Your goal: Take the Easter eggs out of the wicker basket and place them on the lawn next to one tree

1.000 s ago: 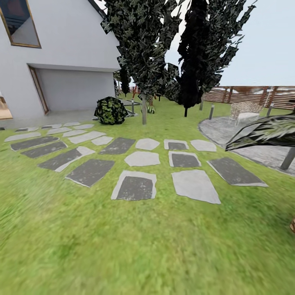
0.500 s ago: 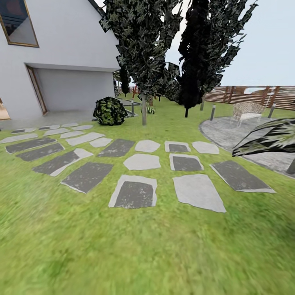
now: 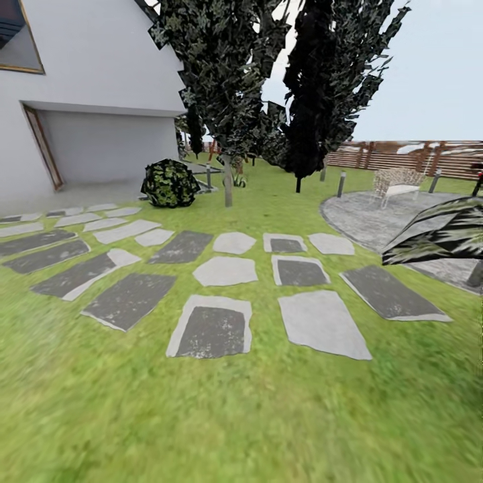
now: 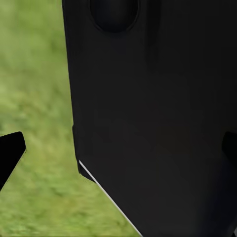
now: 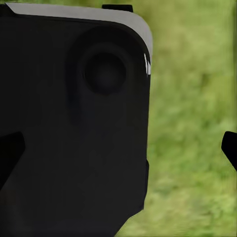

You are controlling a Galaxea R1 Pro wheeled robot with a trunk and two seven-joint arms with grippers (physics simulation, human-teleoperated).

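The lawn (image 3: 235,416) spreads out in front of me in the head view. A tree (image 3: 228,182) with a thin pale trunk and dark leafy crown stands beyond the stepping stones, and an all-black columnar tree (image 3: 308,100) stands to its right. The Easter eggs and the wicker basket are out of view. In the left wrist view my left gripper (image 4: 118,153) has its fingertips far apart, with grass and a black part of my body behind them. My right gripper (image 5: 118,148) is spread the same way, holding nothing.
Grey stepping stones (image 3: 211,329) cross the grass. A white house (image 3: 100,87) is at the left, with a round bush (image 3: 169,182) near it. At the right are a paved patio (image 3: 376,218) with a chair (image 3: 397,182), a slatted fence (image 3: 402,155) and a striped leaf (image 3: 443,231).
The whole head picture has shifted: the house and stones have slid left, so the camera has moved. A small brown thing at the right edge is gone from view.
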